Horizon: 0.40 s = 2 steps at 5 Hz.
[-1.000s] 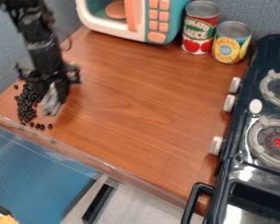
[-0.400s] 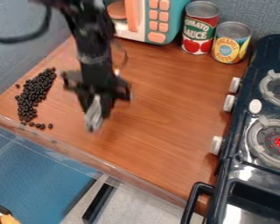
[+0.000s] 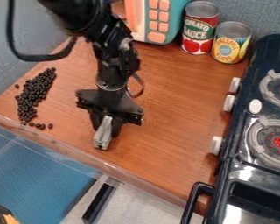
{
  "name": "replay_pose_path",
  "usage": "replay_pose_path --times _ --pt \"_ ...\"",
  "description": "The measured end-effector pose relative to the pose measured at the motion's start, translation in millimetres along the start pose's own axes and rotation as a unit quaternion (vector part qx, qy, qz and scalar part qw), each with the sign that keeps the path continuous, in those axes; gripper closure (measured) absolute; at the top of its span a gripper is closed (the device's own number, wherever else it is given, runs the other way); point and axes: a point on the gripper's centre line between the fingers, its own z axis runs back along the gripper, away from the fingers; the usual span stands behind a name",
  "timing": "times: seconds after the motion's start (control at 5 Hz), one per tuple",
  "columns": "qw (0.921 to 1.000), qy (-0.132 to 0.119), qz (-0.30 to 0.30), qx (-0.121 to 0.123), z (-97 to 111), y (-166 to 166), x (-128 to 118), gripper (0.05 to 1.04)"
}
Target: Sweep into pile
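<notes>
My gripper (image 3: pixel 109 131) hangs over the middle-left of the wooden counter (image 3: pixel 183 118), well to the right of the beans. A grey, bar-like piece (image 3: pixel 103 133) hangs down at its fingers, its lower end close to the counter. Black beans (image 3: pixel 34 95) lie in an elongated heap along the counter's left part, slanting from upper right to lower left. Several loose beans (image 3: pixel 38 126) sit just below the heap, and a single one (image 3: pixel 16 86) lies off its left side.
A toy microwave (image 3: pixel 166 22), a tomato sauce can (image 3: pixel 199 27) and a pineapple can (image 3: pixel 231 42) stand at the back. The toy stove (image 3: pixel 247 144) with its knobs borders the right side. A clear rim (image 3: pixel 78 154) runs along the counter's front edge.
My gripper has moved away from the beans, rightward and toward the front edge, with the grey piece still at its fingers. The heap came into full view and looks unchanged since the middle frame.
</notes>
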Motion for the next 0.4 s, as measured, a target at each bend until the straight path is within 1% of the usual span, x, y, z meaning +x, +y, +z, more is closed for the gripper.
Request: replay_pose_path --times 0.2,0.4 --pt "0.9985 0.040 0.010 -0.035 19 12 11 0.339" --pt "0.9966 0.035 0.035 -0.066 66 44 22 0.095"
